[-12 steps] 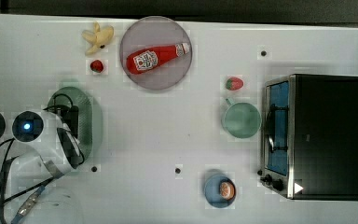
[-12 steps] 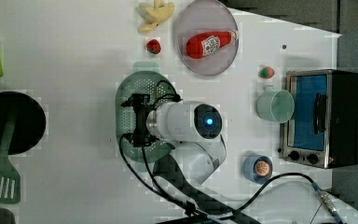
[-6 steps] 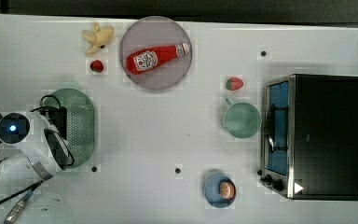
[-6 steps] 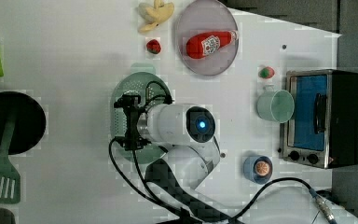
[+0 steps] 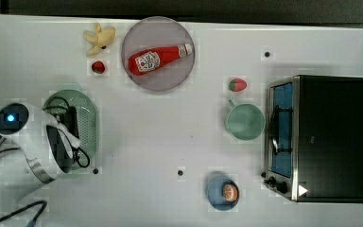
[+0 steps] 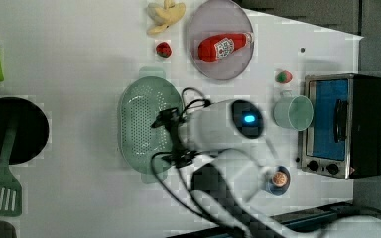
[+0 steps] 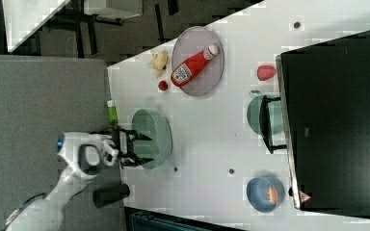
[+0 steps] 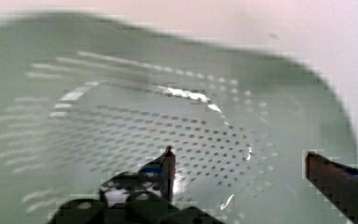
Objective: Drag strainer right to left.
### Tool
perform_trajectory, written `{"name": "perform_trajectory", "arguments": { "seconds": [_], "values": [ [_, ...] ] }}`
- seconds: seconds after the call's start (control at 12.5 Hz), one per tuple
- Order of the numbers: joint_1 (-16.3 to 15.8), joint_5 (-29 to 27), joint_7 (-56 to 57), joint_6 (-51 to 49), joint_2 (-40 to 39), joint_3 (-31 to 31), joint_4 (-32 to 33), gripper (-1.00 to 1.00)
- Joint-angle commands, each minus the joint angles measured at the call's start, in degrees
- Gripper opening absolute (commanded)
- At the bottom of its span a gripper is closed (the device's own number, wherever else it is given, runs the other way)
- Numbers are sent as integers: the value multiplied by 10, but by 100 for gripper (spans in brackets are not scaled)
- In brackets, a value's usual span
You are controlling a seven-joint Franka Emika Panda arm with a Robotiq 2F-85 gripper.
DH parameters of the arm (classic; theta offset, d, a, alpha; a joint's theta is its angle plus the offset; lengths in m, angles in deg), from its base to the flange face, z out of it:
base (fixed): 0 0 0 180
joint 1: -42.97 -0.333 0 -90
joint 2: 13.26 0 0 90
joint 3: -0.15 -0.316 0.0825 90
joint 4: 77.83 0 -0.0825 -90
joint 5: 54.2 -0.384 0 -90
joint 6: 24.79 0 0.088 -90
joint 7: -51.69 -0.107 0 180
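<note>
Strainer (image 5: pixel 87 124) sits close to the table's (image 5: pixel 179 137) short edge at the top view's left, on the far side of the table from the toaster oven (image 5: pixel 319 137), and it has slid a little further left over the last second. What changed most is the arm (image 5: pixel 28 142): a second ago its white wrist lay across the strainer's lower end in the top view, and now it has swung out toward that short edge and its hand has lifted off the bowl. In the left view most of the perforated bowl shows bare, where before the wrist hid it.

The gripper (image 8: pixel 242 168) hangs just above the strainer's inside with its fingers spread wide and nothing between them; the wrist view shows one dark fingertip over the holes and the other over the smooth rim, with only bare plastic in the gap.

Judging by where the strainer lies, well away from the mint-green mug (image 5: pixel 245 121) beside the toaster oven, the drag looks finished and this is the let-go and pull-away. The plate (image 5: pixel 158 54) with the ketchup bottle (image 5: pixel 158 56) near the long edge has not moved.
</note>
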Motion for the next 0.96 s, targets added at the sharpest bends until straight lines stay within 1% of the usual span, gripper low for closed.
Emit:
{"name": "perform_trajectory", "arguments": {
  "seconds": [0.08, 0.24, 0.4, 0.56, 0.72, 0.88, 0.96],
  "values": [
    [16, 1, 165, -52, 140, 98, -32, 100],
    [23, 3, 238, -122, 209, 163, -32, 100],
    [29, 20, 345, -193, 274, 227, -33, 100],
    [37, 68, 470, -252, 329, 282, -33, 100],
    [42, 129, 561, -296, 369, 324, -32, 100],
    [43, 167, 580, -322, 398, 349, -32, 100],
    [43, 172, 580, -329, 408, 352, -31, 100]
  ]
}}
